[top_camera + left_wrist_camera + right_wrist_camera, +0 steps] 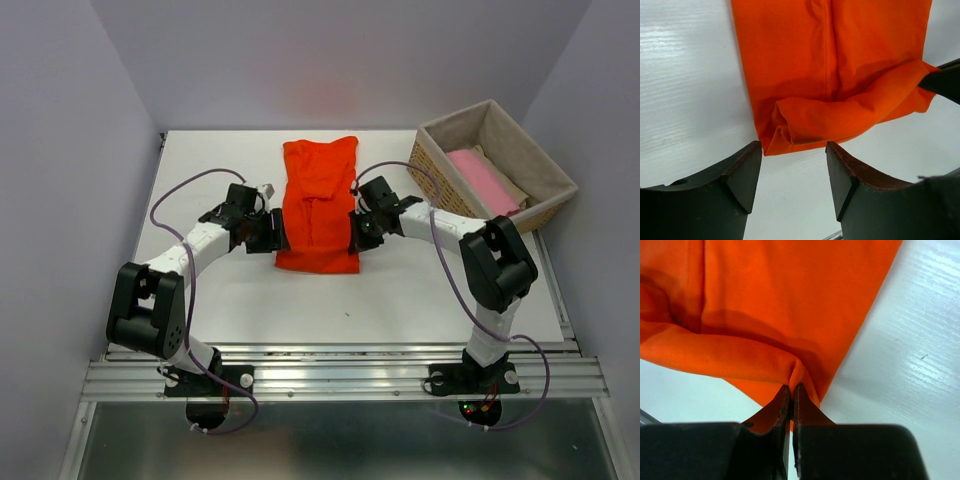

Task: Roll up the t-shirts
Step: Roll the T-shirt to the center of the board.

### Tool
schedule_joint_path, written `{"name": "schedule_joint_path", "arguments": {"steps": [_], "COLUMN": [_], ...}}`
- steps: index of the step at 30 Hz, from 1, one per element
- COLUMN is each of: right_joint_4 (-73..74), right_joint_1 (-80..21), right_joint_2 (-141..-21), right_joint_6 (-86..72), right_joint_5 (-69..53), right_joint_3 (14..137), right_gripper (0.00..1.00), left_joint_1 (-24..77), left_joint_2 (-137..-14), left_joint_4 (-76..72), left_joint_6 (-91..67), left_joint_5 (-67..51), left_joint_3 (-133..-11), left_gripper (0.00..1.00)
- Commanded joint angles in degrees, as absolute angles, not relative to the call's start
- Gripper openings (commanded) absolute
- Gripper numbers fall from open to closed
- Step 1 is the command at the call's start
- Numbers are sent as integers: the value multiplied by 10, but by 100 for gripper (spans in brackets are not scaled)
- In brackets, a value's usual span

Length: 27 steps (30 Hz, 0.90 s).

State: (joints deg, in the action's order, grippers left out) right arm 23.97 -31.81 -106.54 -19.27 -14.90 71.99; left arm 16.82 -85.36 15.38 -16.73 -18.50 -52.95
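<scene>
The orange t-shirt (318, 200) lies in the middle of the desk (410, 295), near hem partly rolled. The right end effector (791, 396) pinches one roll end (fabric between closed jaws); the left end effector (794, 155) gapes open beside the other.

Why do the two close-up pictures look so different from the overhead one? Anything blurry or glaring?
Top external: even, soft light; the orange-red t-shirt glows so vividly its folds wash out. Left wrist: the left tool looms dark and slightly soft; the table shows streaky sheen. Right wrist: the right tool is near-black, and the fold casts a shadow.
</scene>
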Motion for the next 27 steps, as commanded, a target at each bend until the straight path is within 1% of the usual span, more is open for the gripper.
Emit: {"name": "schedule_joint_path", "arguments": {"steps": [1,9,12,13,16,21,23,27], "right_joint_4": [257,257,257,257,258,257,257,257], "right_joint_1": [-315,-315,-315,-315,-315,-315,-315,-315], "right_joint_2": [-1077,-1079,-1083,-1085,-1086,-1085,-1085,-1086], "right_joint_6": [-199,-193,-192,-192,-192,-191,-191,-191], "right_joint_5": [-148,-151,-153,-155,-158,-159,-159,-161], "right_joint_3": [748,755,755,757,758,758,758,758], "right_gripper": [1,1,1,1,1,1,1,1], "left_joint_1": [193,207,212,211,214,219,219,218], "left_joint_2": [-841,-839,-839,-843,-858,-877,-883,-899], "left_joint_4": [145,151,155,156,156,139,133,112], "left_joint_6": [-135,-88,-83,-86,-93,-98,-101,-102], "left_joint_5": [-167,-153,-148,-145,-129,-131,-135,-171], "left_joint_3": [-540,-556,-556,-557,-556,-569,-578,-585], "left_gripper": [64,61,57,54,53,54,59,64]}}
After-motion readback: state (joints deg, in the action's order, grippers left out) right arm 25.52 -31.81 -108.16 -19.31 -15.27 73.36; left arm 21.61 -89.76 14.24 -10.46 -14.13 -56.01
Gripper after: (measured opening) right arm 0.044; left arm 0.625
